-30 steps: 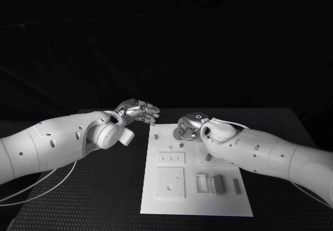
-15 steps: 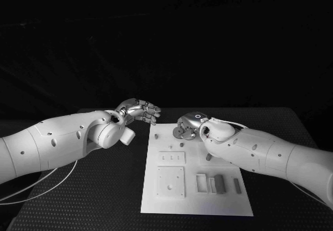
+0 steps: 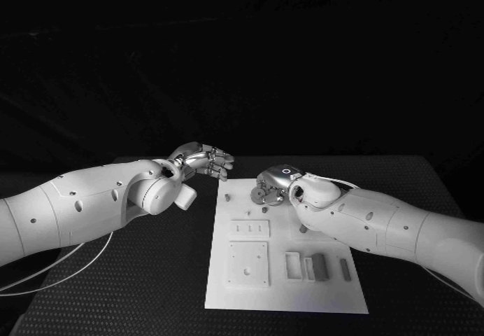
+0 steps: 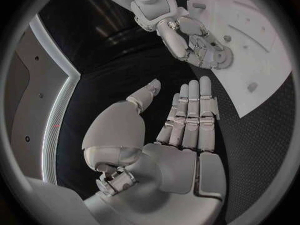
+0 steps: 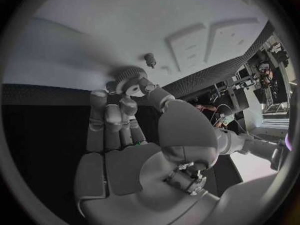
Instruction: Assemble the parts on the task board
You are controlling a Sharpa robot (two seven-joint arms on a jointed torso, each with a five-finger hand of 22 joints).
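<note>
The white task board [image 3: 287,290] lies in the middle of the table. My right hand [image 3: 276,182] hovers over its far end and pinches a small toothed gear [image 3: 260,192] in its fingertips; the right wrist view shows the gear [image 5: 127,79] just above the board [image 5: 125,20], near a short peg [image 5: 150,60]. My left hand [image 3: 203,162] floats off the board's far left corner with fingers straight and nothing in it. From the left wrist, that hand [image 4: 184,130] faces the right hand [image 4: 190,35] and the gear [image 4: 220,60].
Two grey bars [image 3: 319,267] [image 3: 344,270] lie near the board's front right, beside raised white plates [image 3: 248,264]. Small pegs [image 3: 228,197] [image 3: 261,209] stand near the far end. Both white forearms flank the board over the black table [image 3: 121,294].
My right hand, with the gear, has crept slightly down and toward the board's far left area. The left hand has barely moved.
</note>
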